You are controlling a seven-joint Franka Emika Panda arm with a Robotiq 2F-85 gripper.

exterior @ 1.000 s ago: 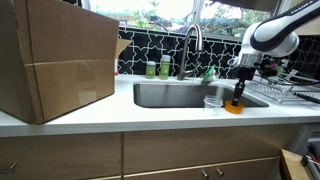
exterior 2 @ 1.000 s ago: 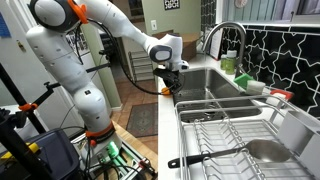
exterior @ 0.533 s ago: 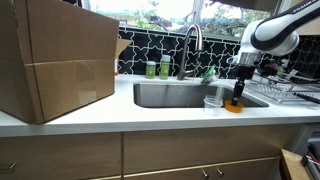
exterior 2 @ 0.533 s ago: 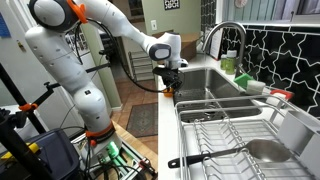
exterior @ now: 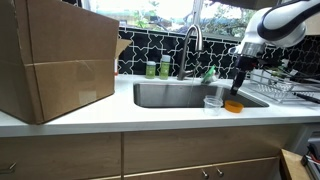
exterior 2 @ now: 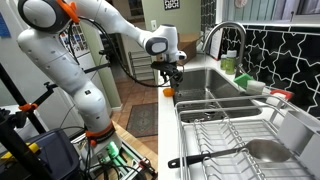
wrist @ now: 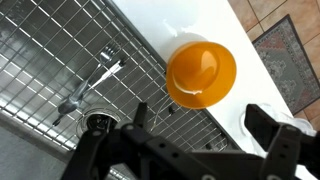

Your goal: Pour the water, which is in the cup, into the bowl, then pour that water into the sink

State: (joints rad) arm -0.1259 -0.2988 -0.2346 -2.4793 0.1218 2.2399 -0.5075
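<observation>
Small orange bowl (wrist: 201, 73) upright on white surface nr steel sink (exterior: 165, 95) rim, clear cup (exterior: 212, 102) upright just beside it.

The arm (exterior 2: 98, 13) was white and rounded with orange joint rings (exterior 2: 68, 8); behind the black fingers (wrist: 268, 125) hung a black cable (exterior 2: 113, 62).
</observation>
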